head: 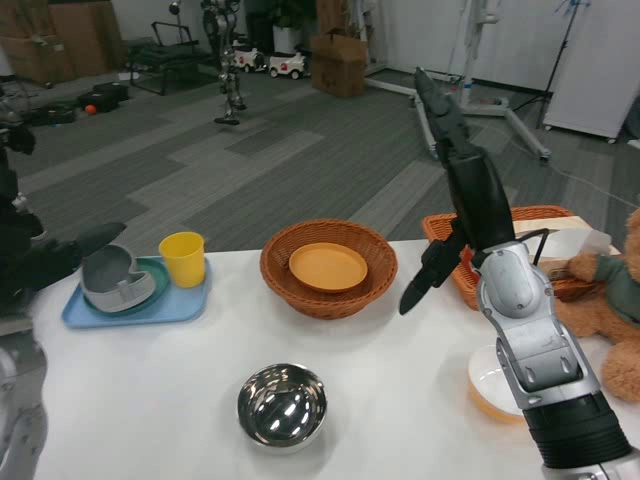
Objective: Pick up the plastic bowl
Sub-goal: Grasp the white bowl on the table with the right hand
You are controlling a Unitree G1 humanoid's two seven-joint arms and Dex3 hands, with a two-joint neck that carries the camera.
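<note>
Right robot hand (455,150): I see it raised, fingers extended, empty.
Left robot hand (45,262): edge of frame, grip unclear.
Orange plastic bowl (328,266): on white table, by the right forearm.

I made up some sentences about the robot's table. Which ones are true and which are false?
1. The yellow cup stands on the blue tray. True.
2. The round wicker basket holds a green plate. False: it holds an orange plate.
3. The right hand is raised and holds nothing. True.
4. The shiny metal bowl sits inside the basket. False: it sits on the white table.
</note>
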